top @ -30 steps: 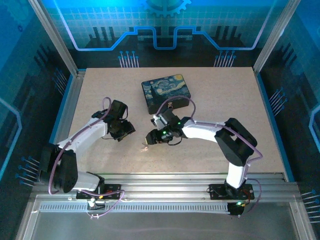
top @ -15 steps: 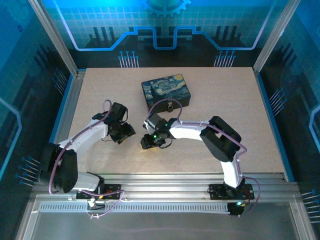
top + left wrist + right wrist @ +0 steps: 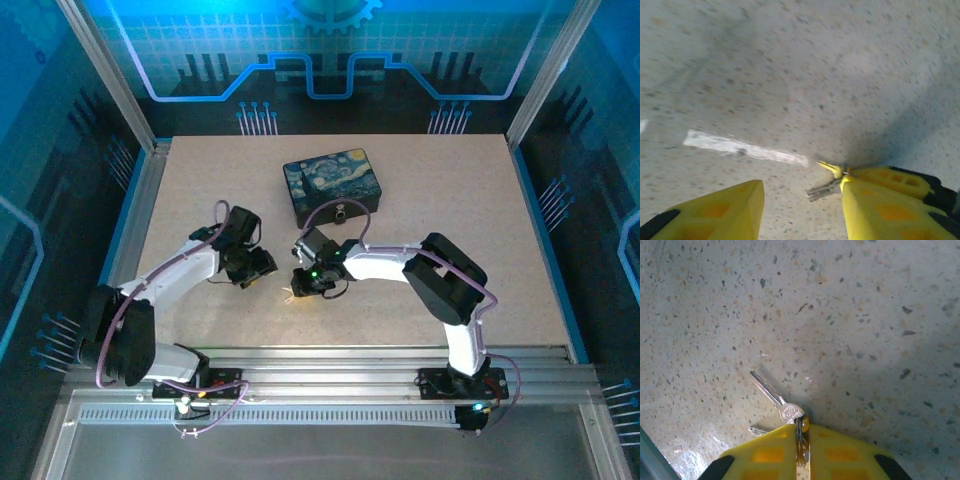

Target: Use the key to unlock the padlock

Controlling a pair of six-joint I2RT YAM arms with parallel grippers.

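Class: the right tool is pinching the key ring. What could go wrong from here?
1. The right tool grips only the key ring, not the key itself, so the key may dangle and swing when lifted, making it hard to aim at the padlock.
2. A second key lies by the same ring; the wrong one could be offered.
3. The open left tool sits close by, so the two may bump.

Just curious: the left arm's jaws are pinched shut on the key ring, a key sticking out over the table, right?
No: it is the right gripper, jaws pinched shut on the key ring, as the right wrist view shows. The key sticks out over the table.
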